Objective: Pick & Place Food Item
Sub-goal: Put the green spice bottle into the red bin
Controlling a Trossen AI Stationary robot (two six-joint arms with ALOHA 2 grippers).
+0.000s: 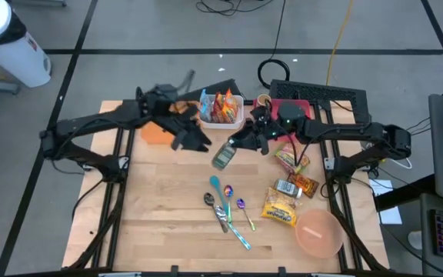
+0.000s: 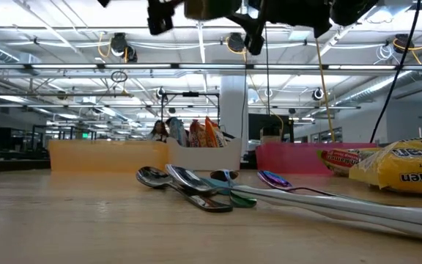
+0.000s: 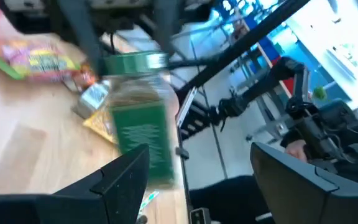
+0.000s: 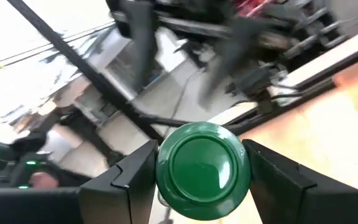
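A glass jar (image 1: pixel 223 157) with a green lid (image 4: pixel 202 171) and a green label (image 3: pixel 143 134) hangs in the air above the middle of the table. My right gripper (image 1: pixel 239 142) is shut on its lid end. My left gripper (image 1: pixel 201 144) stands open just to the jar's left, at about the same height, with nothing between its fingers (image 3: pixel 124 175). In the left wrist view the jar is beyond one finger, outside the gap. The low view shows part of my right gripper high above the tabletop. My right gripper pinches the jar's green lid by its rim (image 4: pixel 164 169) between its two fingers, one on each side. The fingers come roughly level from the table's right side, and the lid's top faces back toward the wrist. The jar is lifted clear of the table, its body pointing away from the gripper.
A white bin (image 1: pixel 223 108) of snack packets, an orange container (image 1: pixel 155 133) and a pink bin (image 1: pixel 292 106) stand along the far edge. Spoons (image 1: pixel 225 205) lie at the centre front. Snack bars (image 1: pixel 291 159), a yellow packet (image 1: pixel 280 206) and a pink bowl (image 1: pixel 319 233) lie at the right.
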